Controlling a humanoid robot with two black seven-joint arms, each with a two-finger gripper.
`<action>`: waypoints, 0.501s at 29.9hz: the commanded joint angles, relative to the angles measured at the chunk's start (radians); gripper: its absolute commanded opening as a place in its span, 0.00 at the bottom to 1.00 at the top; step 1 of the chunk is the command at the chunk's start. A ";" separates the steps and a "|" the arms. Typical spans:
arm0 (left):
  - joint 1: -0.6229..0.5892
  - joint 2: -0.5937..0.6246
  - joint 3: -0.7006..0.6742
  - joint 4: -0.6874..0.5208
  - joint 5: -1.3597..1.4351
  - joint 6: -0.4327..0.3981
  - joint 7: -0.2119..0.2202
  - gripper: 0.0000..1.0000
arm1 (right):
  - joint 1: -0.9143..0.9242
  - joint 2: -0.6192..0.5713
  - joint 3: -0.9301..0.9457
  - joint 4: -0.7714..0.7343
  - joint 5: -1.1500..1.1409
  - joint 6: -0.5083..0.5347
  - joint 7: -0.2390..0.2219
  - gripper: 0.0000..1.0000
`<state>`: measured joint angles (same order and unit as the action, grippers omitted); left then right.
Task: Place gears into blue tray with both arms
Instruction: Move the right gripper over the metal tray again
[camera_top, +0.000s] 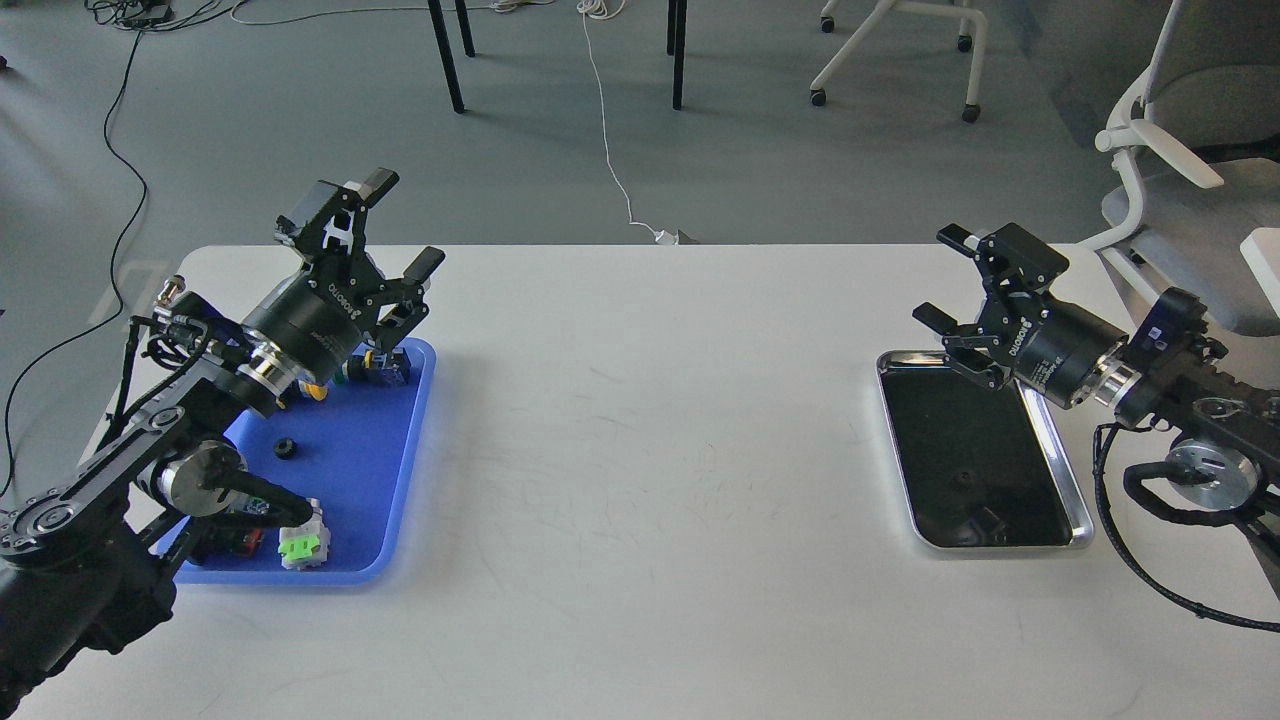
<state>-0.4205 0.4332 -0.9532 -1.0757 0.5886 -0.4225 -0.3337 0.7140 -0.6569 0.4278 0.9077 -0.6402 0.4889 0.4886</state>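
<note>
White tabletop (640, 450) fills the lower part of the frame, with grey floor, cables, chair legs and an office chair (1190, 210) beyond its far edge.

On my screen the left gripper (405, 222) sits in the upper left of the frame, raised over the far end of the blue tray (400, 480). Its two fingers are spread wide apart, both pointing up and to the right, and I see nothing between them. The right gripper (948, 277) is at the right of the frame, above the far corner of the steel tray (1075, 500), its fingers likewise parted and holding nothing.

Moving outward from the left gripper: the blue tray lies at the left of the frame, partly covered by the left arm (160, 440). One gear (287, 448), a small black ring, rests on the tray floor near its middle, apart from the other items. Near the tray's far end, just below the gripper, are push-buttons (375, 368) with yellow and green parts. At the tray's near end sits a green-capped push-button (303, 546) with a red and black one (235, 541) beside it, half hidden by the arm.

Well apart, at the right, the steel tray shows a dark reflective floor; a faint dark speck (963, 478) is on it, too small for me to identify.
</note>
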 joint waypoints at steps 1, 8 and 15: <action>-0.001 0.002 0.001 0.003 -0.006 -0.004 0.009 0.98 | 0.119 -0.058 -0.113 0.034 -0.243 0.000 0.000 0.99; -0.001 0.005 -0.001 0.003 -0.006 -0.006 0.009 0.98 | 0.419 -0.124 -0.440 0.126 -0.764 0.000 0.000 0.99; -0.001 0.002 -0.003 0.002 -0.006 -0.007 0.009 0.98 | 0.510 -0.127 -0.592 0.166 -1.239 0.000 0.000 0.99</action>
<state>-0.4219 0.4383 -0.9543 -1.0724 0.5828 -0.4286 -0.3252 1.2143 -0.7877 -0.1157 1.0714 -1.7153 0.4887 0.4890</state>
